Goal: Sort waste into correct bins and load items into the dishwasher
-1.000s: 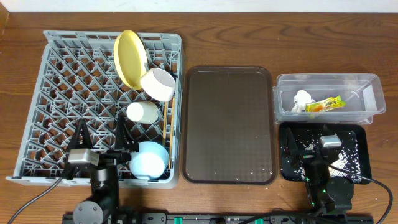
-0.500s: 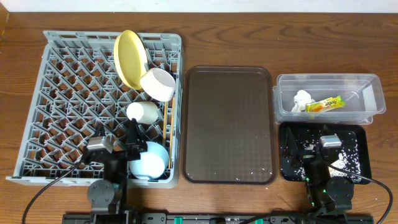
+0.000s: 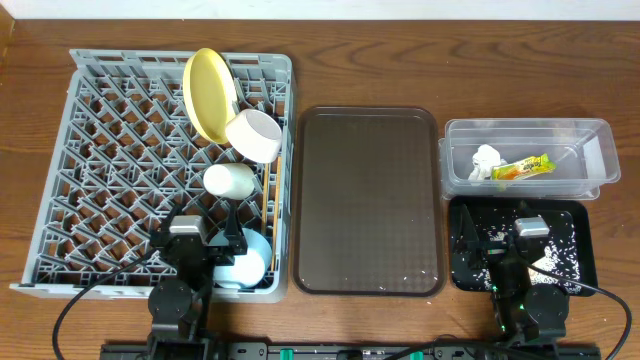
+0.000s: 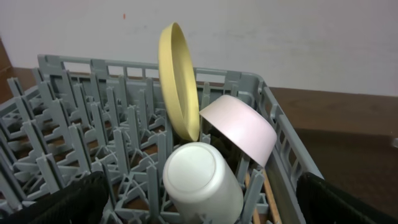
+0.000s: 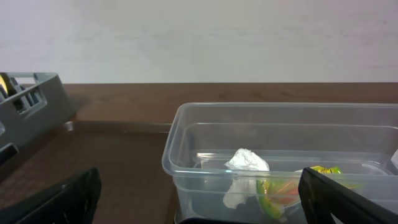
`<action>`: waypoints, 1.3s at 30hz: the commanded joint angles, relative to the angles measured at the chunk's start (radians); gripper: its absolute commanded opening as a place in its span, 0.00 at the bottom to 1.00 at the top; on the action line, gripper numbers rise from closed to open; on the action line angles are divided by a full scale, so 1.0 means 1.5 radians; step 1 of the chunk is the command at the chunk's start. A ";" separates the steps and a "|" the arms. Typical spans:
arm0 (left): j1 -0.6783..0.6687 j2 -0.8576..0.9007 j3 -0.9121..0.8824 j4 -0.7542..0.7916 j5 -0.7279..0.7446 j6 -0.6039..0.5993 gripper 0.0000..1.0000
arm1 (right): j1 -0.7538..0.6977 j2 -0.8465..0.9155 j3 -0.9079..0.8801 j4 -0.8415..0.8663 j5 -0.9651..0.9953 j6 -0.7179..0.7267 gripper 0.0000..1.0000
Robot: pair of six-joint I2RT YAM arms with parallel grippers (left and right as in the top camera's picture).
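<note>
A: Brown wooden desk [image 3: 400,40] across the shot, pale wall behind. Grey dish rack [image 3: 110,130] on the left, brown tray [image 3: 365,200] in the middle, two tubs on the right.

B: Looking loaded already: yellow plate [image 3: 207,92] on edge between pegs, pinkish-white small bowl [image 3: 254,135] tipped against it, cream cup [image 3: 230,180] tipped over just nearer, base toward the near edge. Light blue bowl [image 3: 245,262] in the near right corner, chopsticks [image 3: 274,200] along the right wall.

A: And the waste?

B: Sorted, by the look of it. Crumpled tissue [image 3: 485,160] and snack wrapper [image 3: 525,167] inside the clear tub [image 3: 525,124]; crumbly scraps [image 3: 555,258] scattered in the black tub [image 3: 594,262].

A: Handling, for any touch-up?

B: Probably hard, smooth, slippery crockery, easy to chip; best pinched across a rim, the plate by its top edge. Chopsticks light and thin, better taken mid-length. Tissue soft, wrapper crinkly, both near weightless.

A: Arms?

B: Left pincer [image 4: 202,186] low over the rack's near edge, roughly level, aimed at the cup's base, fingers spread wide, gripping nothing. Right pincer [image 5: 199,183] low above the black tub, facing the clear tub, equally wide, likewise empty.
</note>
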 commanded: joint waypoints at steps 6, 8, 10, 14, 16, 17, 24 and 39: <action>-0.003 -0.006 -0.007 0.020 -0.012 0.001 0.97 | -0.010 -0.003 -0.001 -0.003 0.001 -0.008 0.99; -0.003 -0.006 -0.007 0.010 -0.011 0.001 0.98 | -0.010 -0.003 -0.001 -0.003 0.001 -0.008 0.99; -0.003 -0.006 -0.007 0.000 -0.011 0.001 0.98 | -0.010 -0.003 -0.001 -0.003 0.001 -0.008 0.99; -0.003 -0.006 -0.007 -0.027 -0.011 0.001 0.97 | -0.010 -0.003 -0.001 -0.003 0.001 -0.008 0.99; -0.003 -0.004 -0.007 -0.033 -0.011 0.001 0.98 | -0.010 -0.003 -0.001 -0.003 0.000 -0.009 0.99; -0.003 -0.004 -0.007 -0.034 -0.011 0.001 0.97 | -0.010 -0.003 -0.001 -0.003 0.001 -0.008 0.99; -0.003 -0.004 -0.007 -0.034 -0.011 0.001 0.97 | -0.010 -0.003 -0.001 -0.003 0.001 -0.009 0.99; -0.003 -0.004 -0.007 -0.034 -0.011 0.001 0.97 | -0.010 -0.003 -0.001 -0.003 0.001 -0.008 0.99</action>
